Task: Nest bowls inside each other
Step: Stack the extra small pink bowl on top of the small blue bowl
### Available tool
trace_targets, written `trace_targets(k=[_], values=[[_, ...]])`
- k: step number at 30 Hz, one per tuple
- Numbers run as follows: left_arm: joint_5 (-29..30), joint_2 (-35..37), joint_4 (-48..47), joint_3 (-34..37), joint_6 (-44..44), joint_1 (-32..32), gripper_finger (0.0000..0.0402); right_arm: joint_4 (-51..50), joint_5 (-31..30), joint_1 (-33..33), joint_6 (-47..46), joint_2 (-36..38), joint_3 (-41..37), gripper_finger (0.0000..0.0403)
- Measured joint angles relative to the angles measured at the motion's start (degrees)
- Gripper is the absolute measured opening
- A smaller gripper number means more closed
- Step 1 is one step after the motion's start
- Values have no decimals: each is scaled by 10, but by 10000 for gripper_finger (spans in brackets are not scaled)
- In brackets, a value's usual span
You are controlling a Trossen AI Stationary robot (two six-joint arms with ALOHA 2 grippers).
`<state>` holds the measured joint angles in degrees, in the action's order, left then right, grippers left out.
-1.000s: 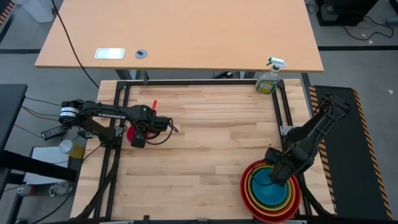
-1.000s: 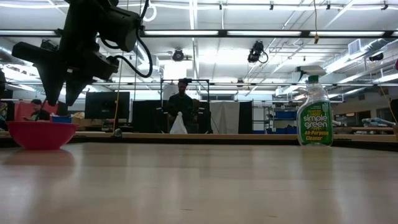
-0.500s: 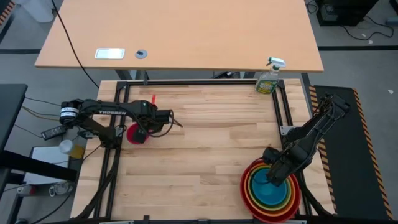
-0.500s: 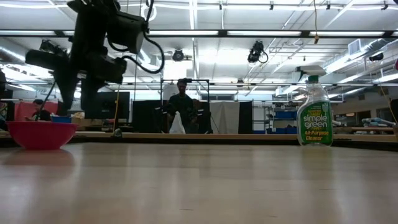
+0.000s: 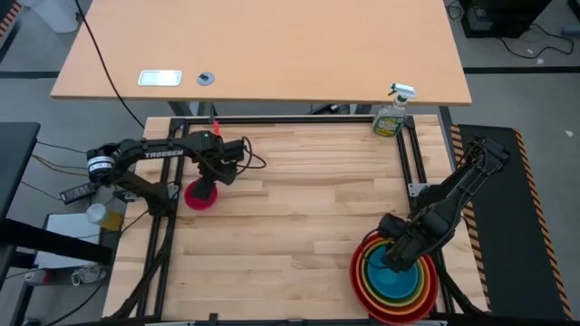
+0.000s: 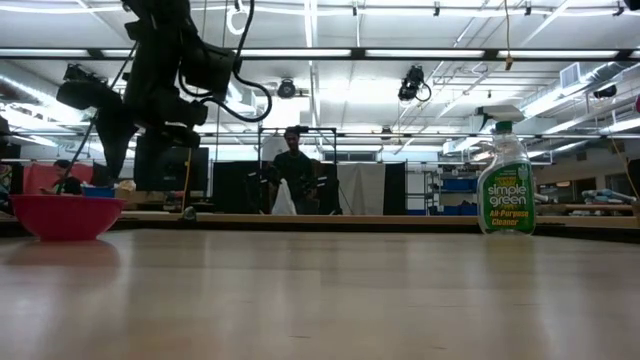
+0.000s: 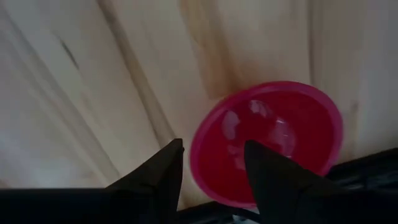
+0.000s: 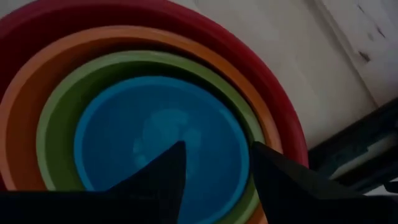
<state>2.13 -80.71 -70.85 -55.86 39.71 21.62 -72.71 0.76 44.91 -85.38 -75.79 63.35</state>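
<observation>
The pink bowl (image 5: 200,195) sits upright near the table's (image 5: 299,217) left edge, well apart from the stack (image 5: 395,276): red, orange, green and blue bowls already nested at the front right corner. The left gripper (image 7: 211,163) hangs just above the pink bowl, fingers spread across its near rim, holding nothing. The right gripper (image 8: 214,163) hangs over the stack's blue bowl (image 8: 158,146), fingers spread, empty.

Handling, judged: the pink bowl is thin, glossy, rigid plastic; light and slippery. Pinch the rim wall, one finger inside, one outside. The table is smooth wood planking.
</observation>
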Motion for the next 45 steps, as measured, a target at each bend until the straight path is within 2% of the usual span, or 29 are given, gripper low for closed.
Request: trace_targets(k=[20, 41, 45], values=[[-16, -19, 28, 0, 45, 89, 173, 0, -91, -2, 0, 0, 0, 187], [-23, -130, 14, 0, 39, 76, 173, 2, -88, -5, -6, 0, 0, 187], [-17, -139, 20, 0, 39, 61, 160, 2, -88, -5, -6, 0, 0, 187]])
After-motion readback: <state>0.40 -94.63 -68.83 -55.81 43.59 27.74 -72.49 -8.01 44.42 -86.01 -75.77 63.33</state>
